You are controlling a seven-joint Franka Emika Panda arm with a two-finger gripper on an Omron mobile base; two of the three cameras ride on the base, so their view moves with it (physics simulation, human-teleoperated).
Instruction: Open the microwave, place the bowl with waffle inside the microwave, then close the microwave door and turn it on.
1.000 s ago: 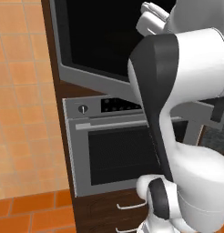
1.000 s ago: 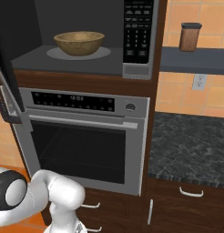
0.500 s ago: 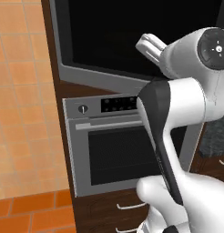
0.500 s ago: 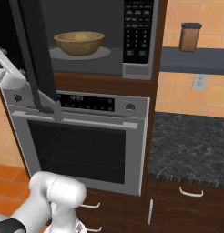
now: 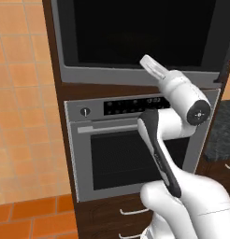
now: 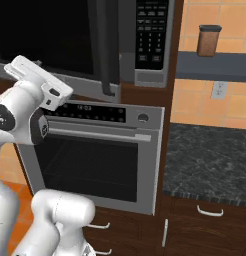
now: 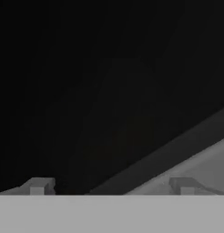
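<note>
Microwave (image 6: 95, 45) is the reference here, built into the dark wood column. Microwave door (image 5: 135, 32) reads as partly open: black glass panel covers most of the cavity, grey lower rim along the bottom edge. From the right base view the slim dark vertical handle (image 6: 109, 47) stands at the door's right edge, just left of the black keypad (image 6: 149, 32).

Claw (image 7: 109, 186) is wide open, nothing between the fingertips (image 7: 38, 185). It sits right up against the door's lower part; hand view has dark glass above and the grey rim cutting diagonally across the lower right. Whether a fingertip actually touches the door, can't tell. In the left base view the white hand is at the door's lower rim, right of centre; in the right base view it's at the lower left of the door.

Bowl and waffle: hidden behind the dark glass.

Steel oven (image 6: 95, 160) is directly below the microwave, with display strip, round knob (image 6: 142, 117) at its upper right and horizontal bar handle. Wood drawers (image 6: 120, 230) below that.

Right of the microwave column: dark speckled surface (image 6: 210, 160), lower than the microwave, wall outlet (image 6: 218, 90) above it. Grey shelf (image 6: 215, 65) level with the microwave's lower part carries a brown canister (image 6: 208, 40), upright. Left of the column: orange tiled wall (image 5: 21, 93).
</note>
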